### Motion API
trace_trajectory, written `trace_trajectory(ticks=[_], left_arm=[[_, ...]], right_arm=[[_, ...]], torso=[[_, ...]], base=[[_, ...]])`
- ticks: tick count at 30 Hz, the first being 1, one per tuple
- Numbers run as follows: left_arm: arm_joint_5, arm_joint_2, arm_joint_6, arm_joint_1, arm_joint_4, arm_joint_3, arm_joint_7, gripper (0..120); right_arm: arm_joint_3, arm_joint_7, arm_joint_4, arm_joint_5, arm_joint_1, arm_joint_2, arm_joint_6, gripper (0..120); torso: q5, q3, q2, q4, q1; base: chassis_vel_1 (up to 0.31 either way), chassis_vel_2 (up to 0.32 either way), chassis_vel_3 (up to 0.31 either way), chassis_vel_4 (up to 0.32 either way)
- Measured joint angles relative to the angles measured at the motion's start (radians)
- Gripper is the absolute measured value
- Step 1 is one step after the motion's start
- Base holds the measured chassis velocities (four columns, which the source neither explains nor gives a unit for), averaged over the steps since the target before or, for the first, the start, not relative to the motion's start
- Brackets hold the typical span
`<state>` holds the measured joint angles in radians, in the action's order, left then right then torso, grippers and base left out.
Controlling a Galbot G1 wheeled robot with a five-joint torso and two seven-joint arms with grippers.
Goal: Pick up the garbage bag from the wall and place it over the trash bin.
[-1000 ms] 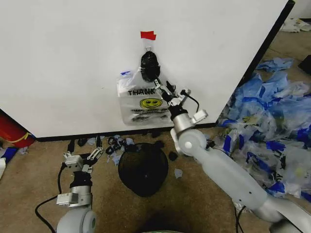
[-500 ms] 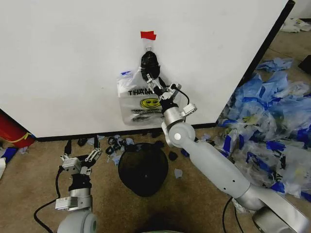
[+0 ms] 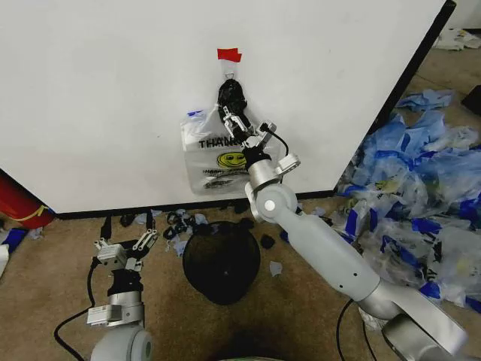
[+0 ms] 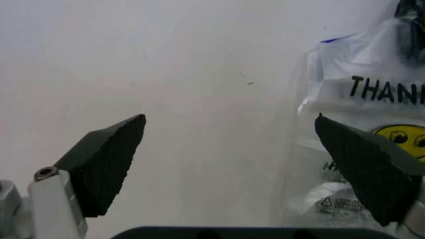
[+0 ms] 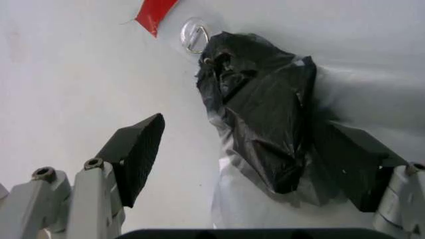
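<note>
You see the garbage bag (image 3: pixel 218 154) hanging on the wall (image 3: pixel 113 90), centre of the head view, its black-wrapped top below red tape (image 3: pixel 228 54). The right claw (image 3: pixel 239 124), fingers spread, straddles that top. The trash bin (image 3: pixel 221 260) sits lower centre; the left claw (image 3: pixel 132 247), released, lower left.

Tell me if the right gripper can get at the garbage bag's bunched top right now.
Probably yes. The right gripper is open at the garbage bag on the wall, its fingers either side of the black bunched top.
</note>
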<state>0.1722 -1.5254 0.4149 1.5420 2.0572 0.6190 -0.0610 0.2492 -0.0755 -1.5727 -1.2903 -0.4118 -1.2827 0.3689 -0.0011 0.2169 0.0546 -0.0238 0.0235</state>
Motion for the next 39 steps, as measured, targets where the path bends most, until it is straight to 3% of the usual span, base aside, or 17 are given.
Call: trace_trajectory(ticks=[8, 23, 39], left_arm=[[-0.008, -0.010, 0.011, 0.003, -0.005, -0.006, 0.001, 100], [-0.012, -0.021, 0.029, 0.006, -0.008, -0.006, 0.001, 100], [-0.015, -0.022, 0.036, -0.011, -0.030, -0.017, 0.000, 100]], right_arm=[[-0.004, 0.001, 0.026, 0.002, 0.006, -0.007, 0.000, 61], [-0.005, 0.005, 0.044, 0.013, 0.001, -0.023, 0.003, 3], [0.003, 0.019, 0.001, 0.024, -0.035, 0.023, 0.021, 0]], torso=[[0.0000, 0.000, 0.000, 0.0001, 0.000], [0.0000, 0.000, 0.000, 0.0002, 0.000], [0.0000, 0.000, 0.000, 0.0001, 0.000]], base=[[0.000, 0.000, 0.000, 0.000], [0.000, 0.000, 0.000, 0.000], [0.000, 0.000, 0.000, 0.000]])
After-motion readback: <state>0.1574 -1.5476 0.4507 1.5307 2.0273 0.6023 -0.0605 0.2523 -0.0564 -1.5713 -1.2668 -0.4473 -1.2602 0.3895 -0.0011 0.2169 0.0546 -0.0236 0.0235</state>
